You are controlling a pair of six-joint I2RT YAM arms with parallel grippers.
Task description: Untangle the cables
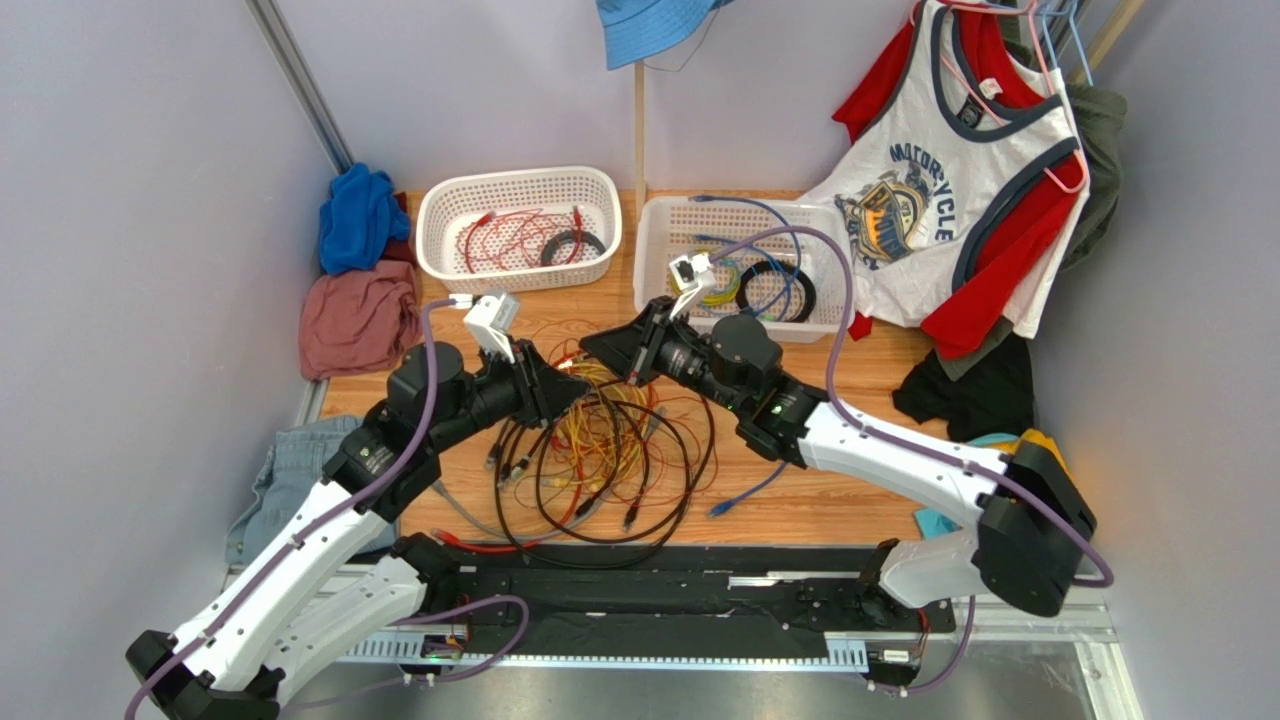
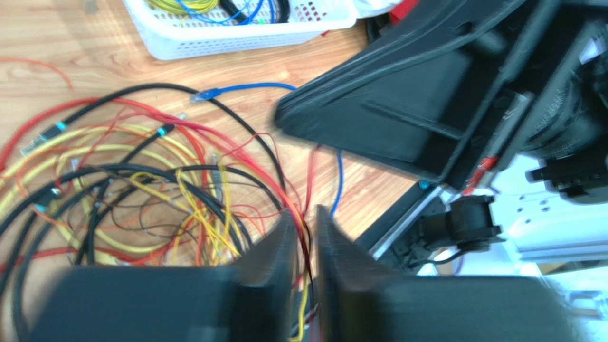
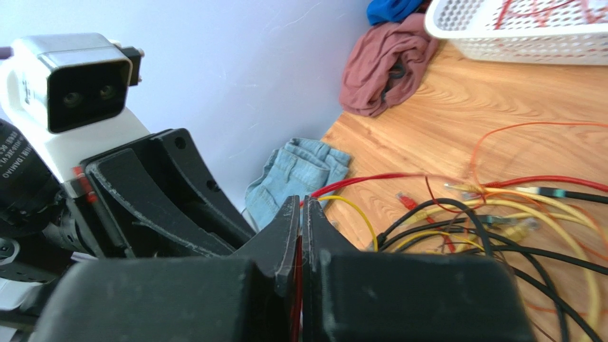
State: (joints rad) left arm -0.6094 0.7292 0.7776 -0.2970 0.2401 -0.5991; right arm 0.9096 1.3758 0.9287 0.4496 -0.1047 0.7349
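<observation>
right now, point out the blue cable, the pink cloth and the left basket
blue cable (image 2: 208, 93): left wrist view, on its plug end
pink cloth (image 3: 385, 68): right wrist view, middle of the bundle
left basket (image 1: 511, 279): top external view, on its near wall

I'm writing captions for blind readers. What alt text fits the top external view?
Two robot arms lean over a wooden table, left gripper and right gripper close together above a loose tangle of black, red, orange and yellow cables. Behind stand two white baskets holding more cords; clothes lie around the edges.
</observation>
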